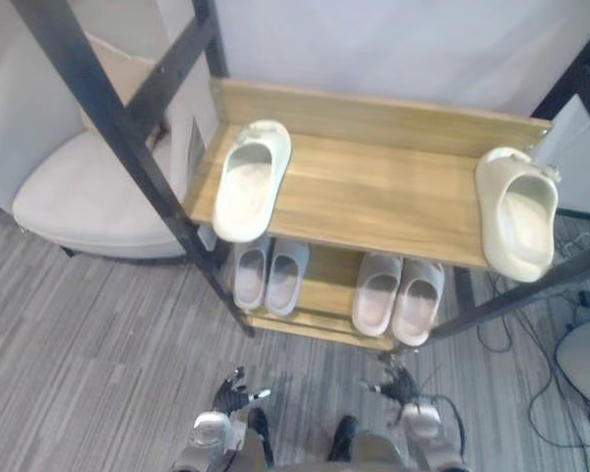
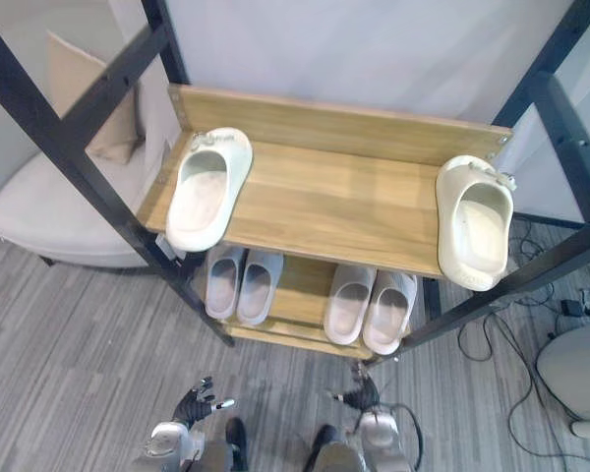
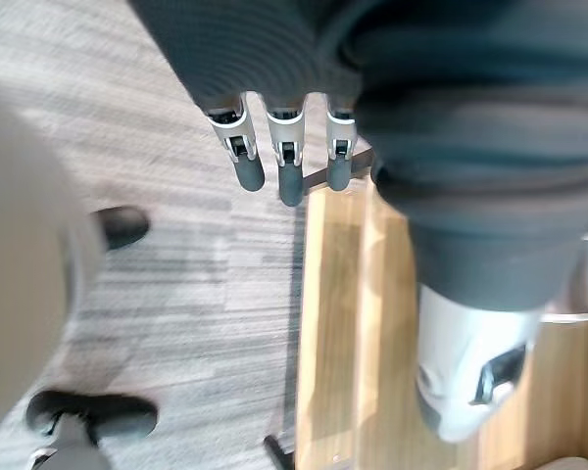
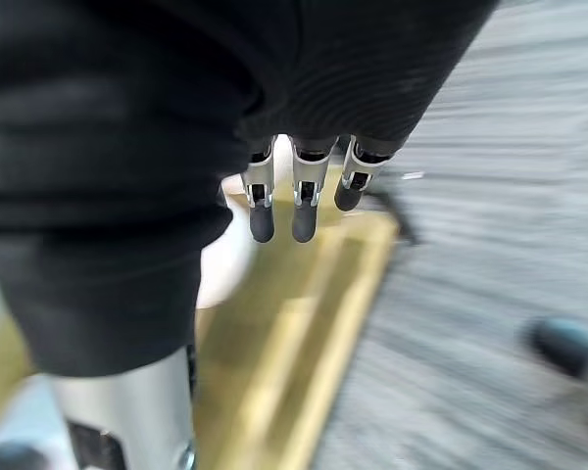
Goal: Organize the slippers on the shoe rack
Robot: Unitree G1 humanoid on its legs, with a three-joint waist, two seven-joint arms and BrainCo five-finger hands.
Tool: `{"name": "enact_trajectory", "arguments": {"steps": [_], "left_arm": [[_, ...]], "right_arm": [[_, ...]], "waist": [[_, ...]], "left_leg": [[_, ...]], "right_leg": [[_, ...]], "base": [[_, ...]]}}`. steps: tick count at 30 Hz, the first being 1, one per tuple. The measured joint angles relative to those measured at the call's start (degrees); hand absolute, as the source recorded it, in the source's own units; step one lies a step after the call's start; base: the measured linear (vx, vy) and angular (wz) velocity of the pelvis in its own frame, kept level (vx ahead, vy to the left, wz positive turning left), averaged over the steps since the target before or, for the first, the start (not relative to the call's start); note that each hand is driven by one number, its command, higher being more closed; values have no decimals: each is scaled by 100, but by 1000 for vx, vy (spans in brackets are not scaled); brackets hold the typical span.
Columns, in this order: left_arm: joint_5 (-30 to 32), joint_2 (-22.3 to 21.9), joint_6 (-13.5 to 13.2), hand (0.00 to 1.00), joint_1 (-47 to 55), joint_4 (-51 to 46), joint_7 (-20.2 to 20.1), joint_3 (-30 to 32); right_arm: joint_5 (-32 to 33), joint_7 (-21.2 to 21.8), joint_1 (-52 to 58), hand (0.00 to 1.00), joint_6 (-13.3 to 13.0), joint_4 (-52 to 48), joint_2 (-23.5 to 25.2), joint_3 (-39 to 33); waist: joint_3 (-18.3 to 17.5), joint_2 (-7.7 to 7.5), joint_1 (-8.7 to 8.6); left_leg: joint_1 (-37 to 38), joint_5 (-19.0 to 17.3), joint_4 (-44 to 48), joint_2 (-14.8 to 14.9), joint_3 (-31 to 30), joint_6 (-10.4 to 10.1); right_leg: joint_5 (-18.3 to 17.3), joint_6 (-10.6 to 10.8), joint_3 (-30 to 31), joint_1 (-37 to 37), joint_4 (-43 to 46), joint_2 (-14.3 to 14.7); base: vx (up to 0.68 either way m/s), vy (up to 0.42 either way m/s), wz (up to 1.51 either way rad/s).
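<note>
While the left hand (image 1: 238,391) and the right hand (image 1: 401,385) hang low over the grey floor (image 1: 88,364) in front of the shoe rack (image 1: 374,192), both are released, their fingers straight and loose and grasping nothing. On the rack's wooden top shelf the two cream slippers lie well apart. The left cream slipper (image 1: 251,180) is at the left end and the right cream slipper (image 1: 516,211) at the right end, each overhanging the front edge. Below them, a left pale pair (image 1: 251,275) and a right pale pair (image 1: 379,295) sit on the lower shelf.
</note>
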Motion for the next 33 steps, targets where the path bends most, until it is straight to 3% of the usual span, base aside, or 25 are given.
{"name": "enact_trajectory", "arguments": {"steps": [6,16,25,33], "left_arm": [[126,-1,1,0,88,-474,-4,-529],[-152,57,-73,0,613,-3583,-436,-1851],[-616,136,-304,0,578,-5542,-570,-2235],[-971,270,-440,0,214,-6344,-444,-2263]], "right_arm": [[14,53,121,0,37,229,16,-314],[22,87,206,0,69,459,-17,-604],[10,131,165,0,98,595,-60,-466],[3,185,122,0,96,595,-97,-121]], "waist": [[-77,35,-60],[-269,84,8],[-413,91,65],[-425,51,79]], "left_leg": [[500,215,-435,-33,-87,-2],[700,481,-855,-168,-479,146],[750,531,-939,-201,-602,149],[837,529,-944,-205,-616,148]], "right_leg": [[133,-1,-61,487,-342,111],[196,32,-359,724,-532,101],[192,35,-461,812,-548,128],[187,20,-476,905,-568,141]], "base": [[-18,-16,5],[-35,0,18],[24,-13,6],[-4,0,0]]}}
